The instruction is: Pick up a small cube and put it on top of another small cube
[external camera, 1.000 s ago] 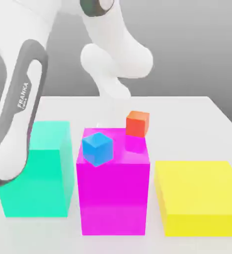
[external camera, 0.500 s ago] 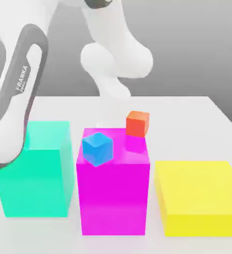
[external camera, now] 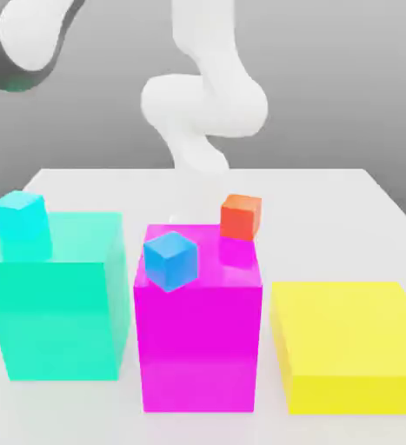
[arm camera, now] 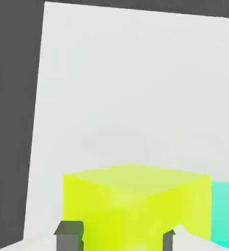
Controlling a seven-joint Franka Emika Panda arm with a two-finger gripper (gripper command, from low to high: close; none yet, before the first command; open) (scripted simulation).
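Note:
In the hand view the small bright yellow cube (arm camera: 136,206) sits between my gripper's (arm camera: 119,238) two dark fingertips (arm camera: 69,234), which are shut on its sides. White table lies beneath it. The other small cube, light cyan (external camera: 19,217), rests on the top back corner of the big teal-green block (external camera: 58,304) at the exterior view's left. A white and grey part of my arm (external camera: 32,39) hangs high above that block. A cyan-green surface (arm camera: 226,211) shows just beside the held cube; which block it belongs to I cannot tell.
A tall magenta block (external camera: 197,339) stands in the middle with a darker blue small cube (external camera: 170,259) on top and an orange-red small cube (external camera: 241,215) at its back edge. A big flat yellow block (external camera: 349,343) lies at the exterior view's right. The table's edge (arm camera: 38,122) meets dark floor.
My arm has swung up and away from in front of the teal-green block, uncovering the light cyan cube on it. The gripper went from open to shut.

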